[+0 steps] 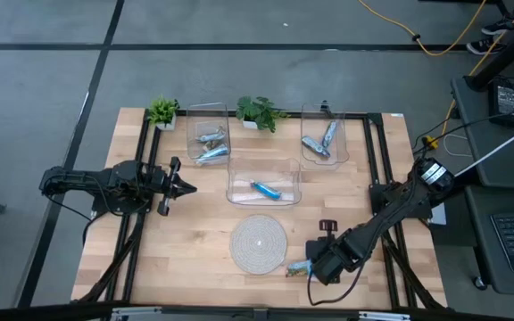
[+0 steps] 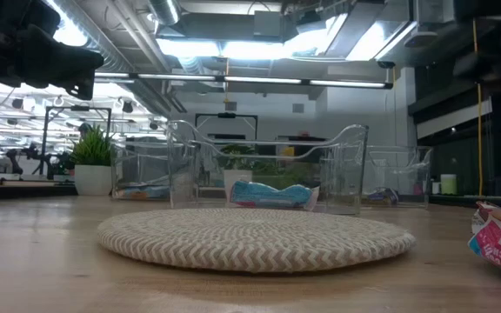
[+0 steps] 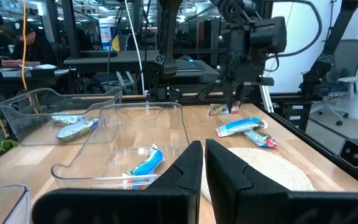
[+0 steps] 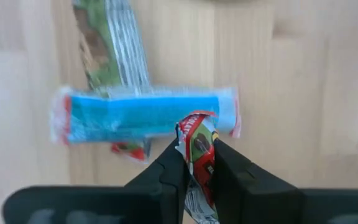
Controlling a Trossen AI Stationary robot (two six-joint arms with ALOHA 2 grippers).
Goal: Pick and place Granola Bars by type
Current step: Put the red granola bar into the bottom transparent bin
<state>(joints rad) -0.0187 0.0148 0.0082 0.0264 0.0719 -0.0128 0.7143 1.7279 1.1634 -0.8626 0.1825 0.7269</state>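
high view: several granola bars (image 1: 211, 147) are already sorted into three clear bins (image 1: 263, 181); a small pile is left at five o'clock. right wrist view: the right gripper (image 4: 199, 163) is clamped on a red-wrapped bar (image 4: 200, 149). left wrist view: the left gripper (image 3: 203, 163) is closed, empty.

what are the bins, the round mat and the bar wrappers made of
Bins: apparently clear rigid plastic; the room shows through them. Round mat: looks like woven cord or fibre, with a ribbed zigzag texture. Bar wrappers, such as the blue bar: probably glossy crinkled foil or film.
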